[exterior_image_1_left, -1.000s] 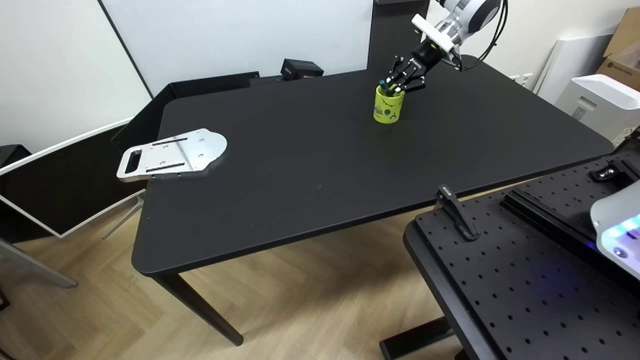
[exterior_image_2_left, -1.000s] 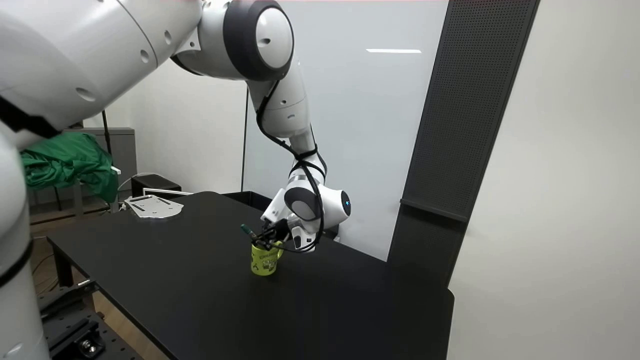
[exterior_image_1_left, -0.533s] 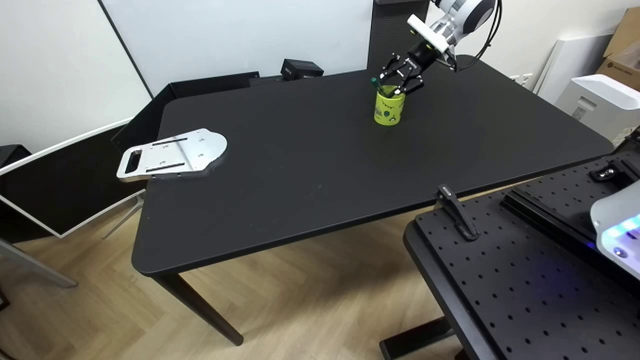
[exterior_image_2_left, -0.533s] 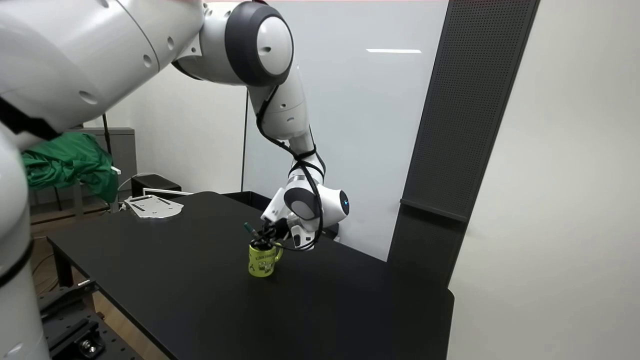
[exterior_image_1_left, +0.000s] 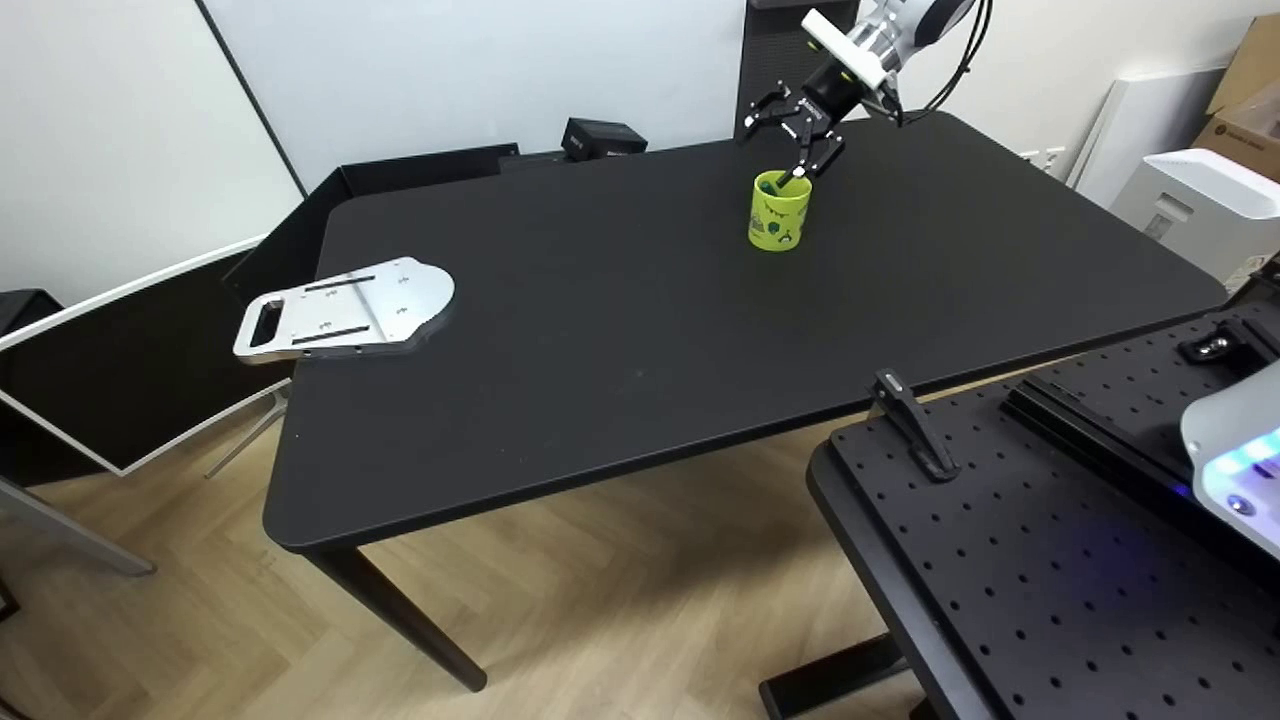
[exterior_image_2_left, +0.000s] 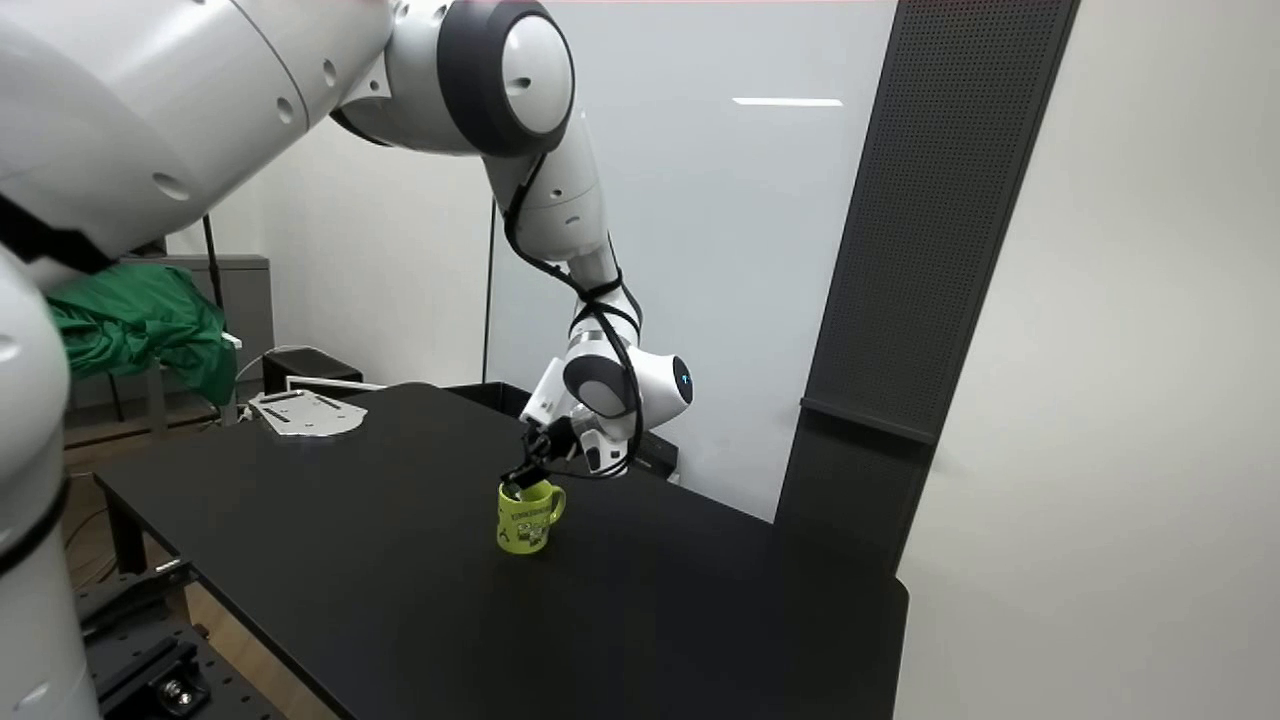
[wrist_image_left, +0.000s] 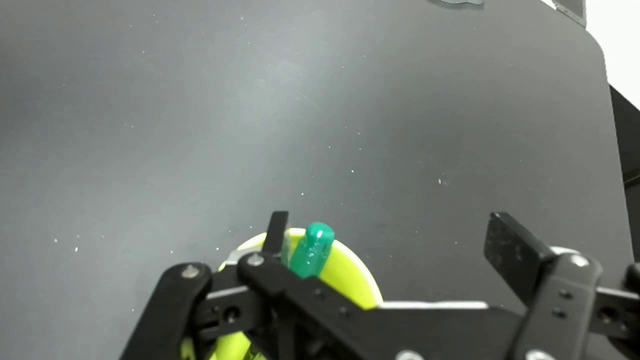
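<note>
Green marker (wrist_image_left: 312, 252) leans inside a lime-yellow mug (exterior_image_1_left: 776, 222), its rounded tip near the rim, as the end effector (exterior_image_1_left: 769, 152) hangs just above with its 2 fingers spread wide and nothing in their grip. In the wrist view, 1 finger (wrist_image_left: 276, 232) sits right beside the marker; whether they touch, the angle does not tell. The mug stands upright on a broad black tabletop (exterior_image_1_left: 600, 330) with rounded corners, its matte surface flecked with pale specks up close. Well apart from it, a silver metal plate (exterior_image_1_left: 380, 300) with a handle cut-out juts over the tabletop's edge. Glossy white panels (exterior_image_1_left: 480, 75) rise behind, next to a dark perforated panel (exterior_image_2_left: 945, 200), and a black box (exterior_image_1_left: 603, 140) shows just beyond the tabletop's back edge. Herringbone wood flooring (exterior_image_1_left: 600, 580) runs beneath, while a black platform (exterior_image_1_left: 1060, 540) drilled with rows of holes stands beside the tabletop. A white appliance (exterior_image_1_left: 1200, 205) and a cardboard box (exterior_image_1_left: 1240, 145) line the wall in an exterior view; beyond the tabletop, a heap of green cloth (exterior_image_2_left: 140, 325) lies before a grey cabinet (exterior_image_2_left: 248, 300). The jointed white arm (exterior_image_2_left: 570, 195) arches down to the mug.
</note>
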